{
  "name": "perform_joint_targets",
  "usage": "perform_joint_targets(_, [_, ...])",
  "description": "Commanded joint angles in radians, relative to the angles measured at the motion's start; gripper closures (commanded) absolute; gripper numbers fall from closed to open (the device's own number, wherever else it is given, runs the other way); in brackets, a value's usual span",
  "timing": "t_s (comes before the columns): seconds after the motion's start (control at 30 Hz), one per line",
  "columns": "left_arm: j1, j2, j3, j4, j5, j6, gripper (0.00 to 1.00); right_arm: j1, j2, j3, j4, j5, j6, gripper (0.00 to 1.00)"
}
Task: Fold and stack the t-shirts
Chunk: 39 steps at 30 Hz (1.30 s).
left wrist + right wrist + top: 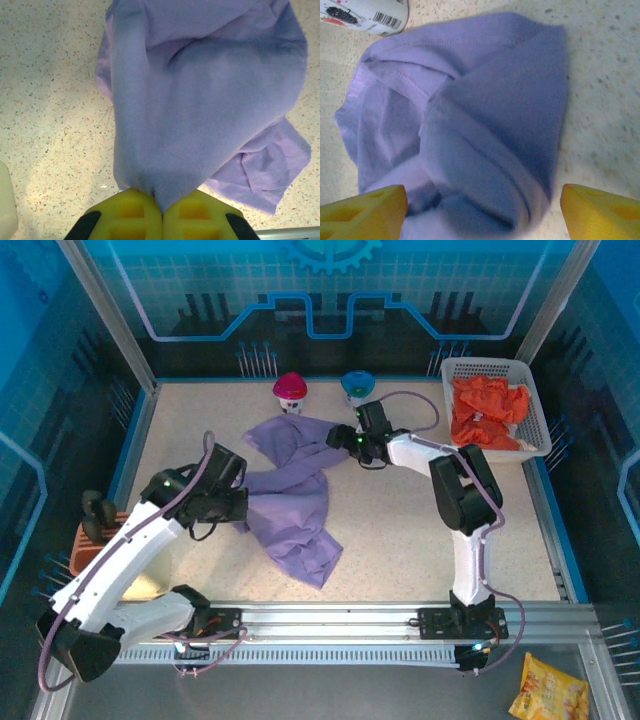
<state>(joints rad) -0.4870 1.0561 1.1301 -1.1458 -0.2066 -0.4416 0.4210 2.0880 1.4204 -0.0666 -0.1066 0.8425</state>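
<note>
Your left gripper (161, 214) is pinched closed on a fold of the large lavender-purple soft cloth t-shirt (200, 100). Its yellow fingertips (135, 220) meet with cloth caught between them, and the shirt fans out ahead of the gripper over the speckled table (45, 100). How much cloth sits inside the pinch is hidden.

In the top view, the left gripper (243, 504) sits at the left edge of the shirt (295, 505). The rumpled cloth stretches from there to your right gripper (342, 438) at its far corner.

Your right gripper (480, 215) has its yellow fingers (362, 210) spread wide, one on each side of a bunched mound of the shirt (470, 125). The nearest cloth is blurred, so you cannot tell whether either finger touches it. Ahead of that gripper and to its left, a white container with a barcode (370, 12) is cut off by the frame.

Well apart from the right gripper, off to the right in the top view, bright orange-red t-shirts (485, 412) lie crumpled in a white plastic lattice basket (495, 364). How many there are is hard to make out.
</note>
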Motion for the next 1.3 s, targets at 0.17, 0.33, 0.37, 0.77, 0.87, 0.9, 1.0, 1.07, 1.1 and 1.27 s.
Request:
perform_joint_targets(0.17, [0.019, -0.09, -0.012, 0.032, -0.109, 0.072, 1.0, 0.008, -0.286, -0.233, -0.053, 0.203, -0.033, 1.0])
perform_joint_targets(0.33, [0.05, -0.135, 0.035, 0.107, -0.132, 0.124, 1.0, 0.05, -0.718, -0.467, -0.191, 0.341, -0.09, 1.0])
perform_joint_targets(0.37, [0.064, -0.128, 0.044, 0.122, -0.123, 0.139, 1.0, 0.061, -0.812, -0.489, -0.251, 0.372, -0.087, 1.0])
perform_joint_targets(0.77, [0.228, 0.252, 0.241, 0.437, 0.04, 0.26, 1.0, -0.043, -1.147, -0.437, -0.547, 0.503, -0.122, 1.0])
perform_joint_targets(0.87, [0.264, 0.392, 0.303, 0.506, 0.026, 0.272, 1.0, -0.107, -1.001, -0.395, -0.44, 0.455, -0.173, 0.99])
perform_joint_targets(0.9, [0.279, 0.434, 0.327, 0.513, 0.016, 0.268, 1.0, -0.125, -0.947, -0.371, -0.411, 0.431, -0.184, 0.99])
perform_joint_targets(1.0, [0.323, 0.559, 0.41, 0.496, -0.017, 0.244, 0.87, -0.151, -0.751, -0.237, -0.378, 0.394, -0.229, 0.98])
perform_joint_targets(1.07, [0.338, 0.614, 0.454, 0.464, 0.002, 0.218, 0.63, -0.166, -0.619, -0.146, -0.381, 0.401, -0.253, 0.91])
perform_joint_targets(1.1, [0.338, 0.625, 0.466, 0.445, 0.003, 0.21, 0.5, -0.175, -0.579, -0.114, -0.384, 0.391, -0.26, 0.84])
perform_joint_targets(1.27, [0.338, 0.543, 0.365, 0.369, 0.013, 0.143, 0.19, -0.217, -0.518, -0.096, -0.385, 0.294, -0.273, 0.03])
